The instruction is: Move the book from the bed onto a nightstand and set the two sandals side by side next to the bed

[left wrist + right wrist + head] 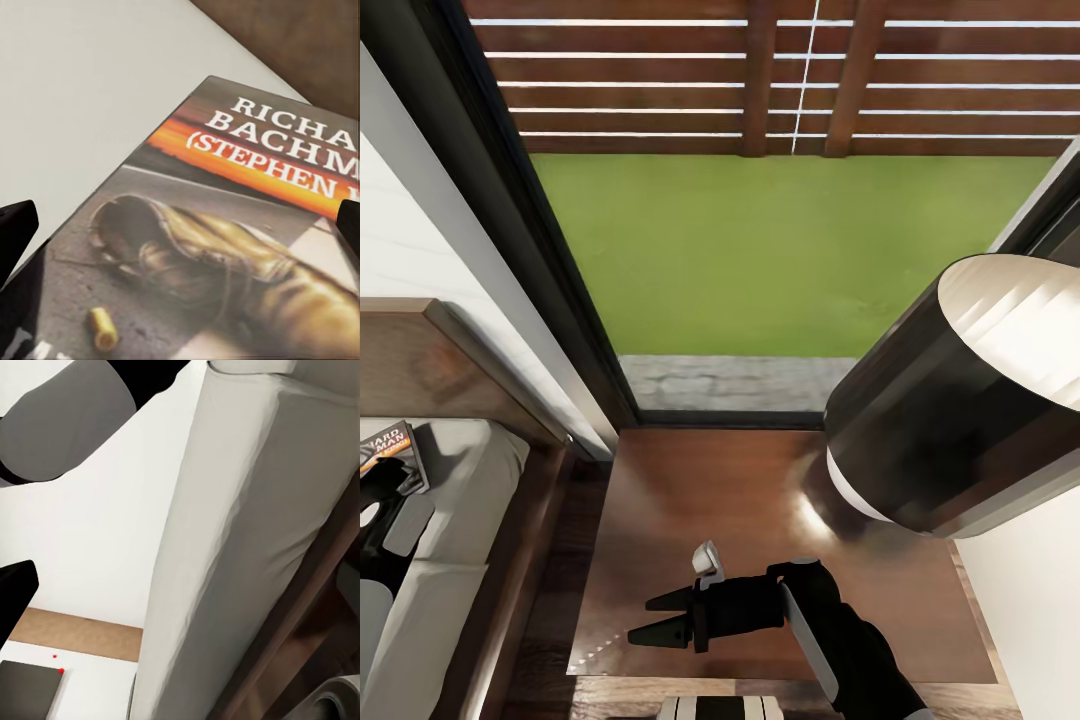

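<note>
One bed point(450, 520) with a pale mattress sits just left of one glossy brown nightstand point(710, 500), whose top is bare apart from one black-shaded lamp point(950, 400) at its far right corner. Right gripper point(660, 617) hovers over the nightstand's near edge, fingers parted, holding nothing. One book point(225, 225) lies on the bed near the headboard, between the left gripper's point(180, 232) spread tips; can't tell if they're touching it.

The nightstand point(690, 520) top is glossy dark wood catching a lamp glare, beside it the bed point(460, 480) pairs a matt pale cloth mattress with a brown wooden frame, and the book point(225, 247) has a smooth printed paper cover.
</note>
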Robot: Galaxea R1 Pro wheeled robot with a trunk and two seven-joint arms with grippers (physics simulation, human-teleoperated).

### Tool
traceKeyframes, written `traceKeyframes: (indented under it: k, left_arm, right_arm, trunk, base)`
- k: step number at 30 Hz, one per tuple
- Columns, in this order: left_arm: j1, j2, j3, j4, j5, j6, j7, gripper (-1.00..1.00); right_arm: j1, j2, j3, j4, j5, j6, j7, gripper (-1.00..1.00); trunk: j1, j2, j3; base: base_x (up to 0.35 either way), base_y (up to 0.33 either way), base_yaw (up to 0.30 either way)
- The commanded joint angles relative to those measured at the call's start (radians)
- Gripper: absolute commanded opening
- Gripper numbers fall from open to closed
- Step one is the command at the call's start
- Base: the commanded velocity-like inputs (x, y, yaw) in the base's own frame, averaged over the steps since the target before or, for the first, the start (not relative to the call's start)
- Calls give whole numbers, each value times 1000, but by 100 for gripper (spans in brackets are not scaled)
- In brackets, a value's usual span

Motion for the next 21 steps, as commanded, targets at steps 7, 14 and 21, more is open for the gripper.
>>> traceKeyframes:
  k: [7, 14, 21]
  left_arm:
    - [-2, -7, -5, -3, 24, -4, -4, 100]
    - [-3, -6, -6, -6, 24, -2, -6, 100]
    - [-5, -5, -8, -6, 23, -2, -11, 100]
  right_arm:
    - [0, 0, 1, 0, -6, 7, -1, 100]
    - [0, 0, 2, 2, -6, 7, -1, 100]
    - [0, 0, 1, 2, -6, 7, -2, 100]
  trunk:
    - [0, 0, -1]
    - [0, 0, -1]
    - [0, 0, -1]
  base:
    - [0, 0, 0]
    - [0, 0, 0]
    - [0, 0, 0]
